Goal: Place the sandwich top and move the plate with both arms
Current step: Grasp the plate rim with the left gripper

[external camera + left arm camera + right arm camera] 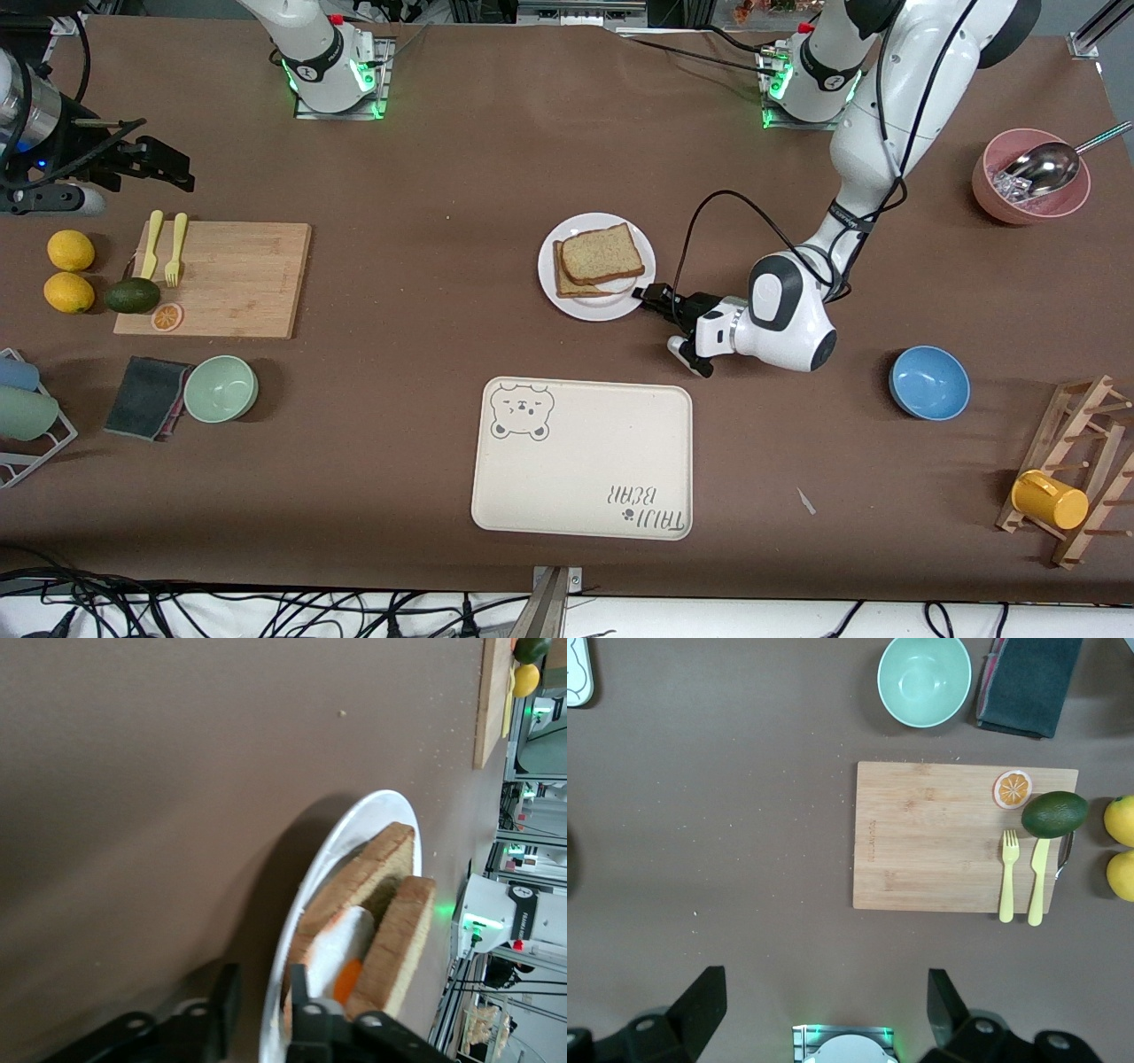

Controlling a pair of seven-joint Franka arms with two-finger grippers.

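The white plate (pixel 604 307) sits at the table's middle. On it lies a bread slice with a fried egg (pixel 574 283), and the sandwich top (pixel 602 253) rests over it, shifted a little. My left gripper (pixel 653 297) is low at the plate's edge toward the left arm's end. In the left wrist view its open jaws (pixel 263 992) straddle the plate's rim (pixel 354 819), one finger under it and one inside, beside the sandwich top (pixel 403 939) and the egg (pixel 341 943). My right gripper (pixel 173 168) waits open and empty, over the table above the cutting board (pixel 957 837).
The cream bear tray (pixel 580 461) lies nearer the front camera than the plate. A cutting board (pixel 221 279) with a fork, a knife, avocado, lemons and a green bowl (pixel 221 388) are at the right arm's end. A blue bowl (pixel 928 382), pink bowl (pixel 1028 182) and mug rack (pixel 1072 492) are at the left arm's end.
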